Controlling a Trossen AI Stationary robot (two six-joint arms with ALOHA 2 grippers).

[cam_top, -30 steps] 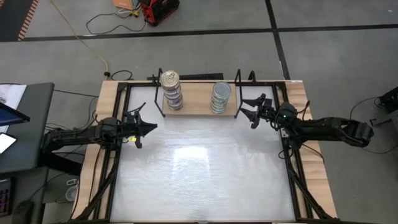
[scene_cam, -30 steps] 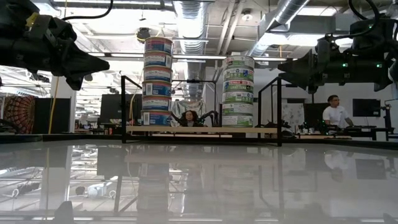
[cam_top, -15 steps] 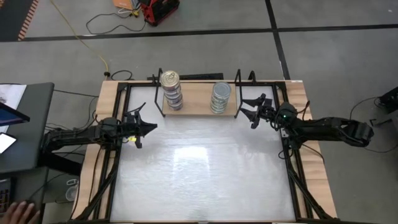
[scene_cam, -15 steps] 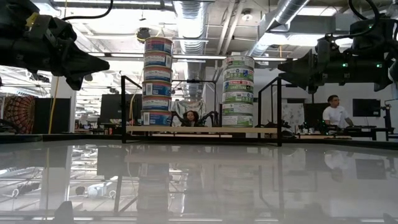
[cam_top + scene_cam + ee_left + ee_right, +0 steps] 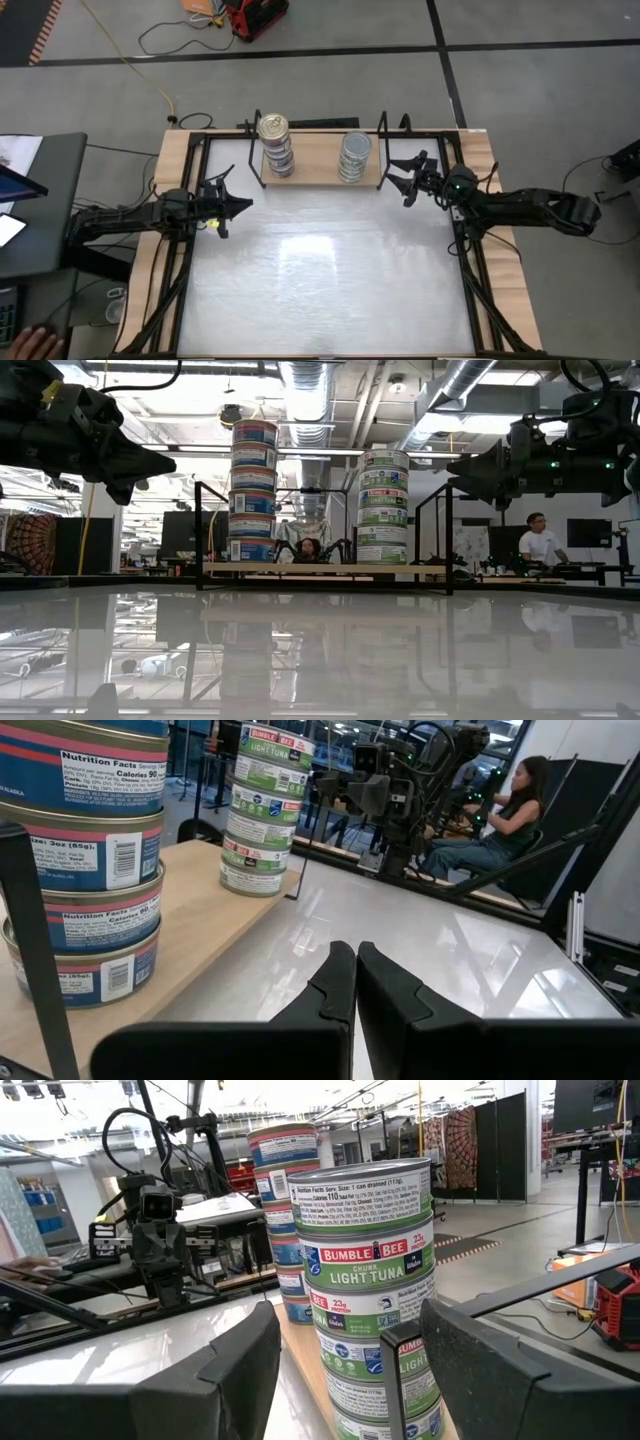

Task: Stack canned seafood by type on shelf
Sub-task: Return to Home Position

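Left gripper [image 5: 246, 206] unmoved, right gripper [image 5: 391, 173] unmoved, tins [image 5: 273, 128] unchanged on shelf [image 5: 312, 166]

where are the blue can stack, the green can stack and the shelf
blue can stack [image 5: 254, 500], low view, middle tin's label
green can stack [image 5: 383, 508], low view, middle tin's label
shelf [image 5: 312, 165], high view, bare board between stacks

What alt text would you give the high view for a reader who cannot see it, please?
Two can stacks stand on the shelf at the far edge of the table: a gold-lidded stack on the left, a silver-lidded stack on the right. The left hand, shut, and the right hand, open, hover empty to either side of the shelf.
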